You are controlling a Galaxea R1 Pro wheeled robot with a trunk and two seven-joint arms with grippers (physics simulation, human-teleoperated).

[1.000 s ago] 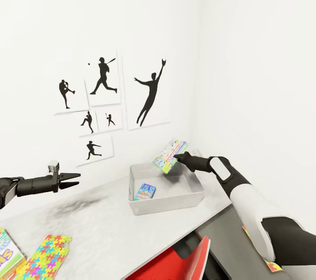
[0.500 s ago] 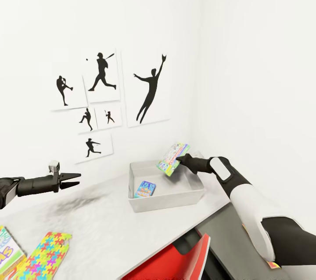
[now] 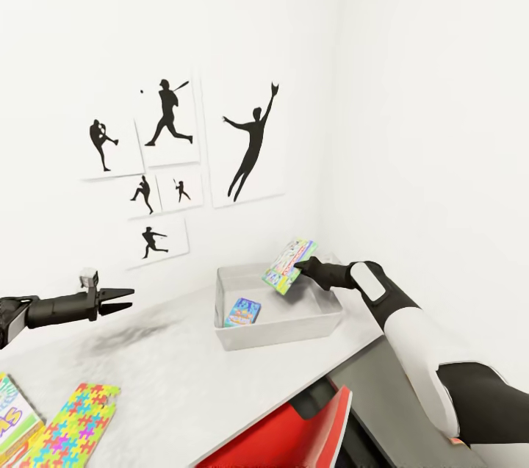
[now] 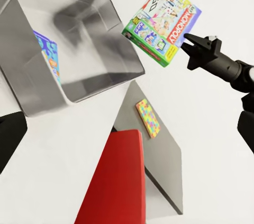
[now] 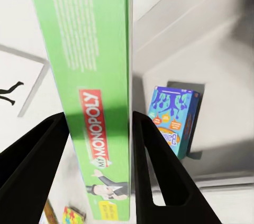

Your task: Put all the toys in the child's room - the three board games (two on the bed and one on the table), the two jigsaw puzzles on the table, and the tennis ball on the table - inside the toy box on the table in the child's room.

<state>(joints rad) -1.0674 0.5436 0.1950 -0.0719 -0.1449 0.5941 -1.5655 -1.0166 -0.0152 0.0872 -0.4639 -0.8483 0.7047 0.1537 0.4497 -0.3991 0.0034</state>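
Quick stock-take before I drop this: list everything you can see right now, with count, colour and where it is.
Toy box: 1, grey, on the table by the corner.
Monopoly box: 1, green-edged, held tilted above the toy box.
Blue game box: 1, inside the toy box.
Jigsaw puzzles: 2, multicoloured, one near table edge, one on the grey surface beyond the chair.
Table: 1, white.
Baseball posters: 6, black silhouettes, on the wall.
Chair: 1, red, below the table.
Right pincer: black, shut on the Monopoly box.
Left pincer: black, open over the table.

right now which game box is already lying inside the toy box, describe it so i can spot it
Find the grey toy box on the white table in the room's corner. On its floor by the left wall lies a small blue board game. Unlike it, the green-edged Monopoly box hangs above the bin in the right gripper.
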